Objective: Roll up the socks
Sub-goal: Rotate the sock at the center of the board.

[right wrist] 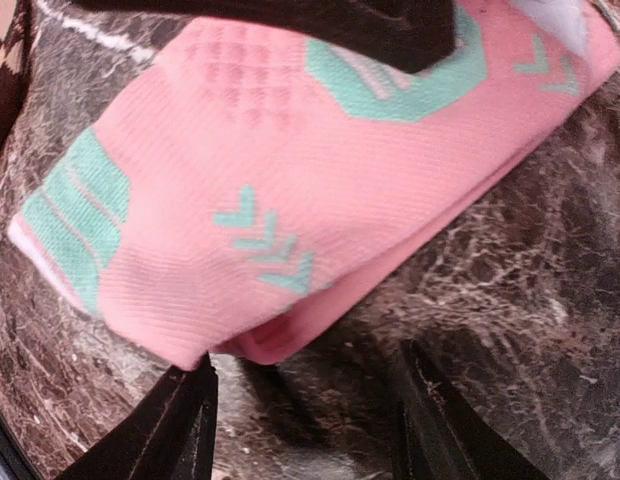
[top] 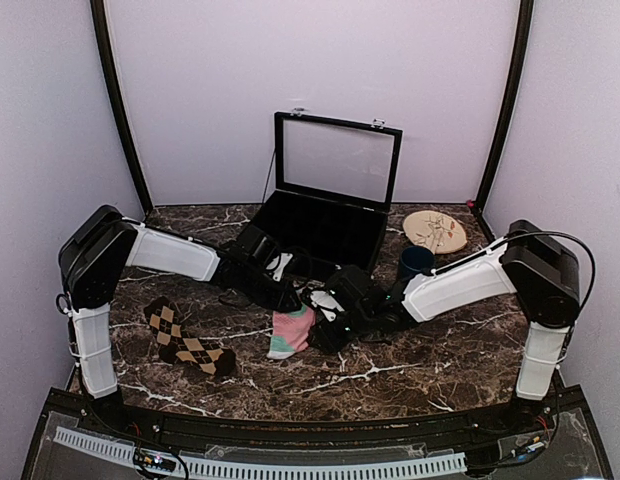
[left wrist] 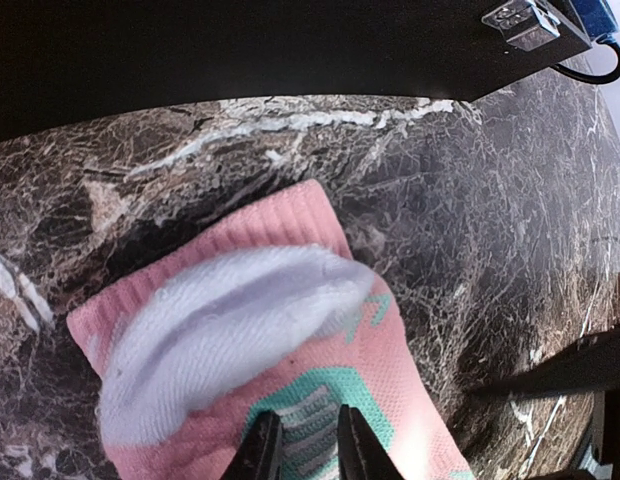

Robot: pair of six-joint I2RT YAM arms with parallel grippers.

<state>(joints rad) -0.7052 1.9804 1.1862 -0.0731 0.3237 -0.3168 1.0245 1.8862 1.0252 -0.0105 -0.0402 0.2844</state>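
The pink sock (top: 291, 332) with teal patches lies folded on the marble table, mid-front. My left gripper (top: 290, 297) presses down on it from the left. In the left wrist view its jaws (left wrist: 308, 450) stand nearly closed, over the teal and grey patch of the pink sock (left wrist: 240, 330); the white toe is folded on top. My right gripper (top: 325, 328) is at the sock's right side. In the right wrist view it (right wrist: 305, 420) is open, and the folded edge of the pink sock (right wrist: 290, 200) lies just beyond its fingertips. The brown argyle sock (top: 187, 341) lies flat at front left.
A black display box (top: 330, 225) with its glass lid up stands at the back centre; its wall also shows in the left wrist view (left wrist: 240, 50). A dark blue cup (top: 414, 262) and a round wooden disc (top: 435, 231) sit at back right.
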